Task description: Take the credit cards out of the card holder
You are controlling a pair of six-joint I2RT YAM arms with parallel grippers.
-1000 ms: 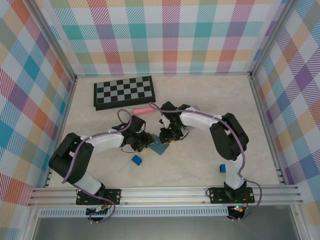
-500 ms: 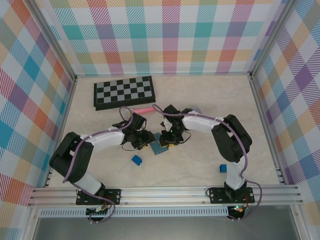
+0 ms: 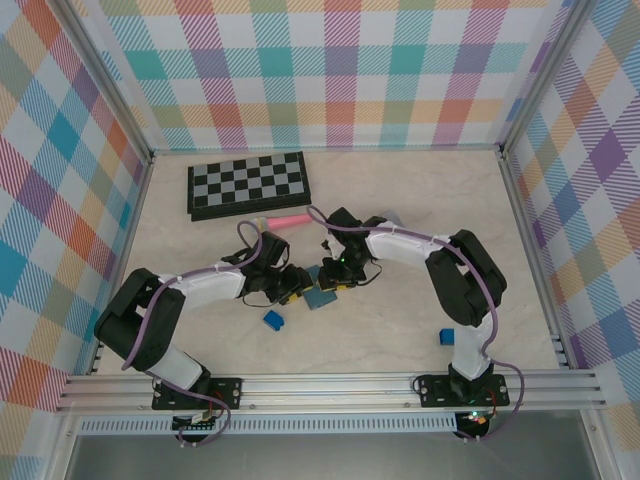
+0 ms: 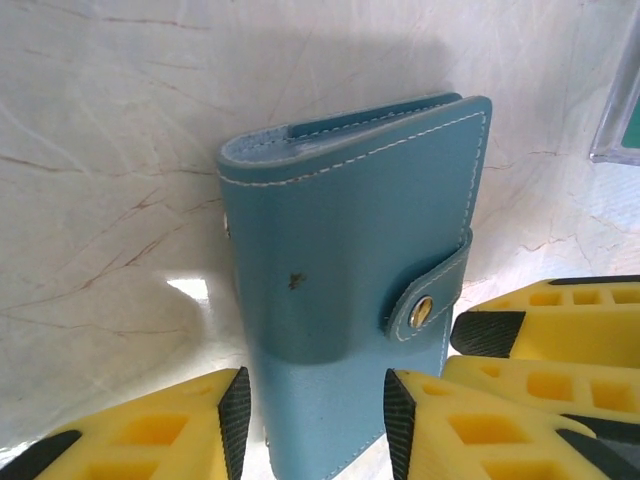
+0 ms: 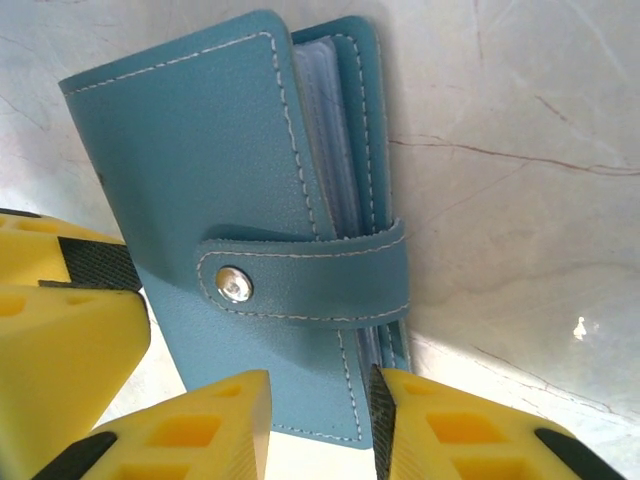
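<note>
Near the middle of the table (image 3: 420, 310), just ahead of both arms, we see 1 holder (image 3: 322, 298) (image 4: 340, 250) (image 5: 220, 170). It's blue and folded closed, w/ 1 strap (image 5: 330, 275) across it fastened by 1 stud (image 4: 421, 311) (image 5: 234, 285). Pale inner leaves (image 5: 335, 140) show at its open edge.

2 grippers meet over it, approx. tip to tip: L gripper (image 3: 297, 284) (image 4: 315, 410) from the left, R gripper (image 3: 336, 281) (image 5: 318, 405) from the right. Each has its 2 fingers part-way apart w/ one end of the holder showing in the gap. Whether either actually pinches it, we can't tell.

Farther out are 2 blue blocks: one block (image 3: 273, 319) just near-side of the holder, the other block (image 3: 446, 337) well apart by the R arm. Toward the back wall lie 1 pink stick (image 3: 285, 219) and 1 chessboard (image 3: 248, 184).
</note>
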